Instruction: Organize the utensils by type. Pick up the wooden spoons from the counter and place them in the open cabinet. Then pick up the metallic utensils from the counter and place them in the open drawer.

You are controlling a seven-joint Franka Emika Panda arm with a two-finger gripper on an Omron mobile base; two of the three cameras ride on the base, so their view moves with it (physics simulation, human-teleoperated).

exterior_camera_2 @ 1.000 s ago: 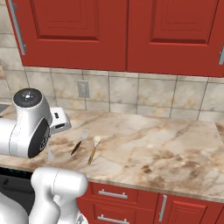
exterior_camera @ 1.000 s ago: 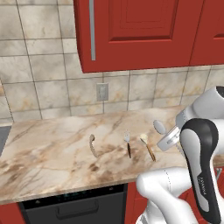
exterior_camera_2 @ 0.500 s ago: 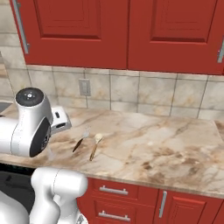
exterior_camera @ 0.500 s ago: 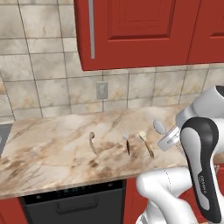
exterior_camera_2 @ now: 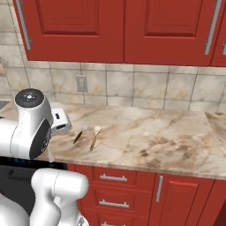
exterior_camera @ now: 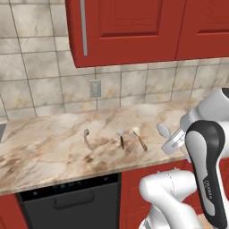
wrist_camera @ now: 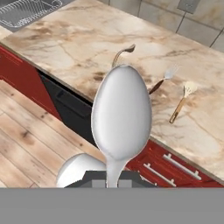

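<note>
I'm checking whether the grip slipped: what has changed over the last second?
The whole view slid slightly left and up, wall included: the base moved, not the things. The end effector stays shut on the grey spoon. The fork, curved spoon and brown-handled spoon lie unmoved on the counter.

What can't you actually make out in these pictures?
- Handle of the held spoon: in the hand view the pincer covers most of it, and the bottom edge cuts off the rest.
- Pincer, shut on that spoon: hand view, cut off at the bottom edge.
- Tines of the fork: right base view, too small.
</note>
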